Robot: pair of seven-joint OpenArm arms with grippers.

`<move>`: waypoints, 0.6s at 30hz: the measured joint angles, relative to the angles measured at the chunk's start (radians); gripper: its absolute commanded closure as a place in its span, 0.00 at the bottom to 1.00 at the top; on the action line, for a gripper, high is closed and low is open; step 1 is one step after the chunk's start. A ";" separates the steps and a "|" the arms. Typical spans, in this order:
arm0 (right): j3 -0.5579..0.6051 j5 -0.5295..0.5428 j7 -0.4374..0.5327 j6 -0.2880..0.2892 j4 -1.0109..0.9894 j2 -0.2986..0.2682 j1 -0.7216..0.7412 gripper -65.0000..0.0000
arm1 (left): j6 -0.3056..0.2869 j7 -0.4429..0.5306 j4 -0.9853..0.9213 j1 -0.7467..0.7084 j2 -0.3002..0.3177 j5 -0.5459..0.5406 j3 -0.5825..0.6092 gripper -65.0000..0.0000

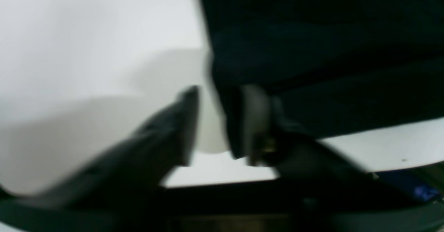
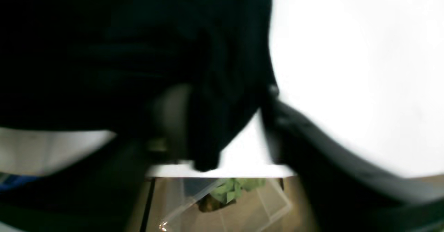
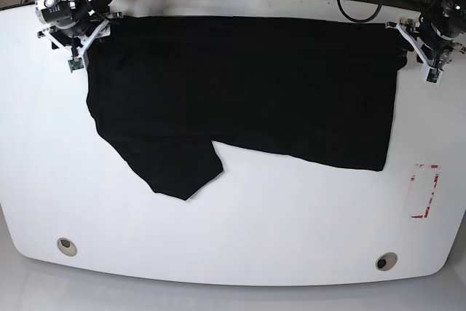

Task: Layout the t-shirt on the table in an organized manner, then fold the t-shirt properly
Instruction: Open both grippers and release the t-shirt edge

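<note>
- Lying flat on the table (image 3: 233, 253), the t-shirt (image 3: 240, 85) spreads black side up across the far half, one sleeve pointing toward the near left.
- The shirt's top edge runs along the table's far edge between both arms.
- The right gripper (image 3: 80, 30) sits at the shirt's far left corner in the base view; in its wrist view the fingers (image 2: 295, 135) stand spread, a fold of black cloth hanging between them.
- The left gripper (image 3: 429, 49) sits at the far right corner; its wrist view shows fingers (image 1: 173, 128) apart, cloth touching one finger only.
- Both wrist views are blurred.
- A red-outlined mark (image 3: 424, 191) lies right of the shirt, apart from it.
- Two grey grommets (image 3: 66, 246) sit near the front edge.
</note>
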State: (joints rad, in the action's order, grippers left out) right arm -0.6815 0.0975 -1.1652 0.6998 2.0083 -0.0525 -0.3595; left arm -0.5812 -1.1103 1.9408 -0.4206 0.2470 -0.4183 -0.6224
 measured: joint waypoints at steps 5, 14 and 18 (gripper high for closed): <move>-0.006 -0.007 -0.016 0.000 0.000 0.003 0.028 0.04 | 0.004 0.006 0.000 0.025 0.001 -0.002 -0.002 0.32; -0.005 0.007 -0.010 0.000 0.000 0.000 0.032 0.04 | 0.004 0.001 0.003 0.098 0.019 -0.013 -0.002 0.33; -0.005 0.008 -0.013 0.000 0.000 -0.003 0.035 0.04 | 0.004 0.003 0.016 0.133 0.044 -0.032 -0.008 0.33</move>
State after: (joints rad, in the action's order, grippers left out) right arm -0.6865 0.1051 -1.1786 0.6998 2.0087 -0.0559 -0.3248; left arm -0.5770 -1.1072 1.9572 -0.2878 0.2913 -0.4500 -0.6304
